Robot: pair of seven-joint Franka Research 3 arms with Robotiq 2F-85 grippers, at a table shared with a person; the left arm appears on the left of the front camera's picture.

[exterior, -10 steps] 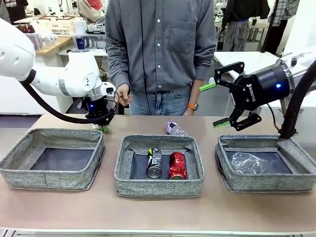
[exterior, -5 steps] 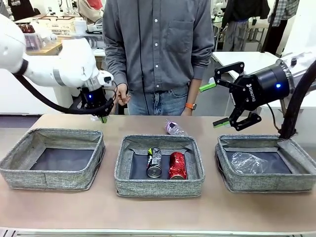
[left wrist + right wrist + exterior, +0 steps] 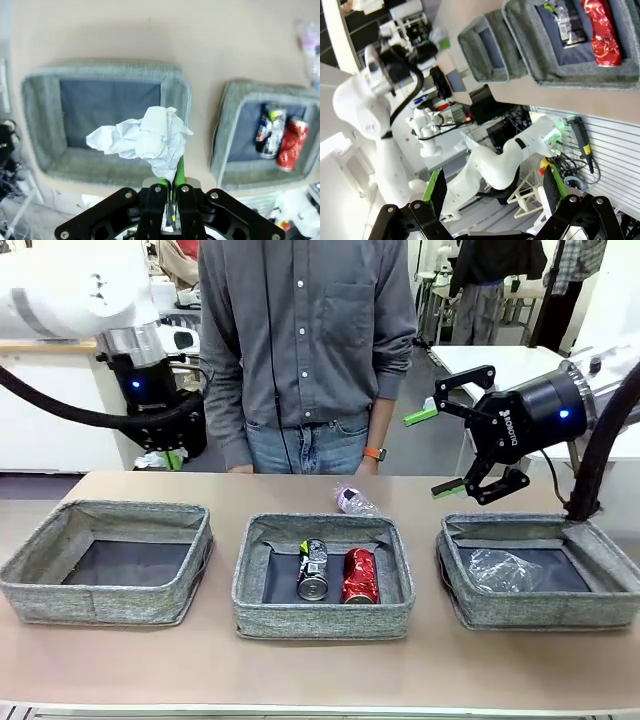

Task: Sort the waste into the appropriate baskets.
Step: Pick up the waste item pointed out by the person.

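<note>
Across the table a person stands behind the middle basket. High to its right, the right gripper hangs with fingers spread wide, empty. High to its left, the left gripper pinches the crumpled white paper wad. A pink-purple labelled bottle lies just behind it; the dark can and red can lie side by side inside it

Front camera across table, left wrist overhead, right wrist rolled sideways, all sharing middle basket
</note>
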